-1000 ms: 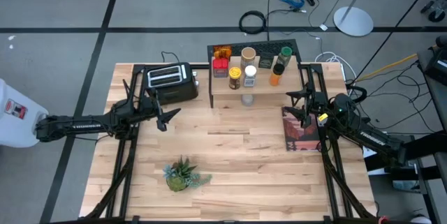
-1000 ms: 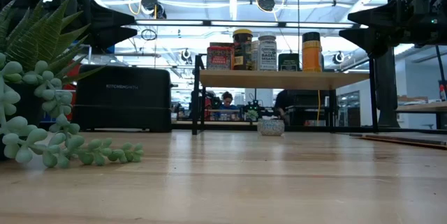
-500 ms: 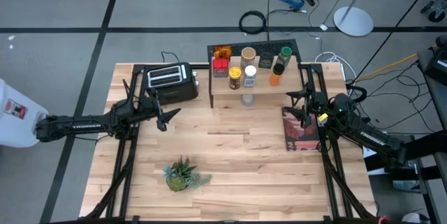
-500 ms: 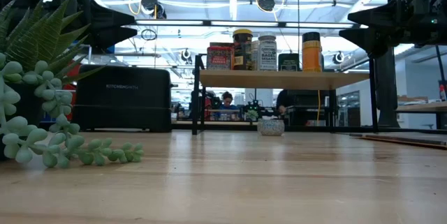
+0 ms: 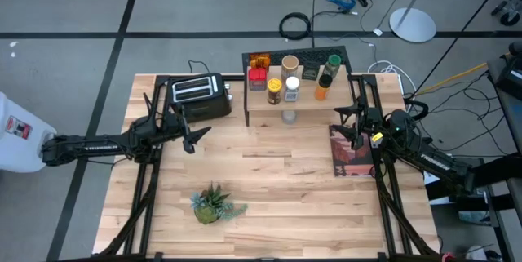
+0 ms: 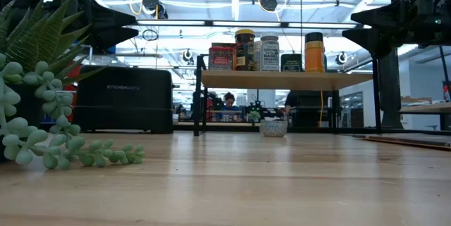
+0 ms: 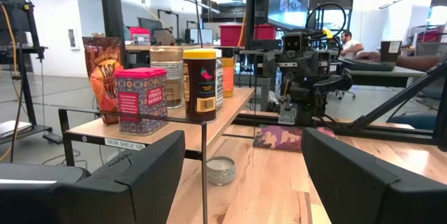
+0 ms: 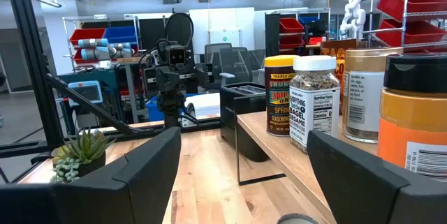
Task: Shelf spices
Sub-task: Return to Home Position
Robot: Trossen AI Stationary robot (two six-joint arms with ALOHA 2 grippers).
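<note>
1. A wooden worktop (image 5: 277,180) is seen from above, with a dark robot arm reaching in from each side.
2. The shelf (image 5: 303,108), a light plank on a black wire frame, stands at the middle of the worktop's far edge. It sits just to the right of a black toaster (image 5: 200,97).
3. Eight spices stand upright on the plank.
   - An amber pouch (image 5: 259,59) is at the far left corner, with a red tin (image 5: 258,78) just in front of it.
   - A tan-lidded jar (image 5: 290,66) and a dark square tin (image 5: 310,72) stand toward the back.
   - A yellow-lidded jar (image 5: 275,91) and a white-capped shaker (image 5: 292,89) stand side by side nearer the front.
   - A tall orange bottle and a green-capped jar stand near the right end.
4. A small round dish (image 5: 289,117) rests on the worktop at the shelf's front edge.
5. The left tool (image 5: 192,134) hovers in front of the toaster, well apart from the shelf. In its wrist view its fingers (image 7: 140,175) are spread wide and hold nothing.
6. The right tool (image 5: 349,127) hovers beside the shelf's right end, over the far edge of a flat reddish patterned item (image 5: 351,157). Its fingers (image 8: 143,172) are also spread wide and hold nothing.
7. A small green plant (image 5: 214,205) sits at the near left of the worktop.
</note>
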